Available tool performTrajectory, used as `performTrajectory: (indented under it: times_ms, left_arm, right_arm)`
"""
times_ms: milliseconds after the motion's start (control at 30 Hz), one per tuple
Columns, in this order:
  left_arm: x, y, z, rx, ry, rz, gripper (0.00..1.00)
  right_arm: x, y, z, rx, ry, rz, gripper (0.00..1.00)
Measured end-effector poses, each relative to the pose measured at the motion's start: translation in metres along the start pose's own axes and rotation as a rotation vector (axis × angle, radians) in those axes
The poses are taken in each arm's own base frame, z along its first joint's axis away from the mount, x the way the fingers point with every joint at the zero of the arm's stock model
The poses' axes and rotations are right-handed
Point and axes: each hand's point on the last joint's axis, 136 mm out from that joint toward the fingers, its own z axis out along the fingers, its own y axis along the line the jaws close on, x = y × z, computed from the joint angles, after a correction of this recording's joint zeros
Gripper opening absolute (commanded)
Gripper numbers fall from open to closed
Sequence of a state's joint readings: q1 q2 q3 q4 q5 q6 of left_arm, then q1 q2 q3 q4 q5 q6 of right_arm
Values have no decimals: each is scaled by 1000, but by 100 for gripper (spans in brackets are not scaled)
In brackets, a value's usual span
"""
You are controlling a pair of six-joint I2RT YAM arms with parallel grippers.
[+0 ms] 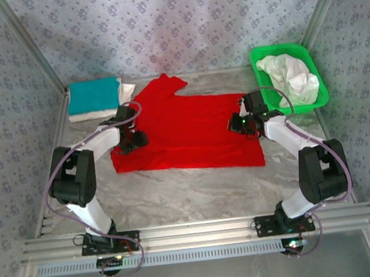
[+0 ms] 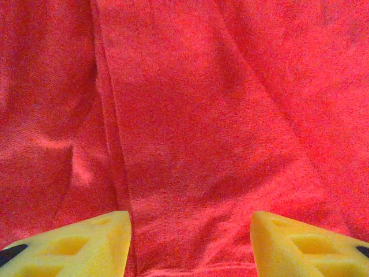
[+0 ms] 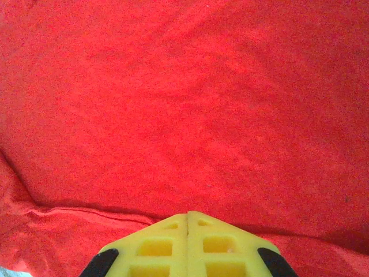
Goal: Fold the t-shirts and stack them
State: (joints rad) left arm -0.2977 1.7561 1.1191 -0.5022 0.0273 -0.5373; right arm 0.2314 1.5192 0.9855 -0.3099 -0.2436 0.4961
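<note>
The right gripper (image 3: pixel 188 214) was pressed together at one edge of the red t-shirt (image 1: pixel 190 128), perhaps nipping a fold. The left gripper (image 2: pixel 190 224) stood spread over the opposite side. The shirt lay flat mid-table (image 1: pixel 197 190).

Overhead; wrist cams close on tee (image 1: pixel 191 132)

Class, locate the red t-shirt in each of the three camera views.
Top external: red t-shirt spread across the picture's middle, between the arms.
Left wrist: red t-shirt lies under and beyond the open left claw.
Right wrist: red t-shirt lies beyond the shut right claw.
Shared landmark: the claws, left claw at its left edge, right claw at its right.
</note>
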Motion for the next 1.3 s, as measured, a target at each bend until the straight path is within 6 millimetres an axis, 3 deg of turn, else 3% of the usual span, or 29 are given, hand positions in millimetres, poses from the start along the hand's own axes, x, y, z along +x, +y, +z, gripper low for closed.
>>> performTrajectory:
  times_ms: [133,200,400,533,667,733,767,800,1000,1300]
  left_arm:
    - [2,1,8,-22,6,-2,35]
    - [3,2,10,-28,6,-4,20]
    - [-1,4,10,-42,-11,1,1]
    - [-5,3,8,-45,-24,7,0]
    - [-20,-10,1,-37,-60,20,0]
    - [-29,-15,-4,-37,-89,26,5]
    - [-30,-15,-6,-39,-100,24,0]
    - [-30,-14,-8,-42,-106,24,0]
    - [-10,7,-22,-75,-114,-1,0]
    - [-13,-6,-25,-43,-145,12,0]
  right_arm:
    - [-1,0,1,1,2,-4,7]
    - [-1,-1,2,2,2,-5,7]
    - [-1,-3,3,6,7,-3,8]
    - [-1,-3,3,6,7,-2,8]
    - [-1,-3,3,7,6,-1,9]
    - [-1,-4,3,9,8,1,9]
    - [0,-5,3,11,10,2,4]
    - [0,-5,3,12,11,1,0]
    - [-2,-9,2,20,8,2,0]
    - [-2,-9,2,13,8,4,1]
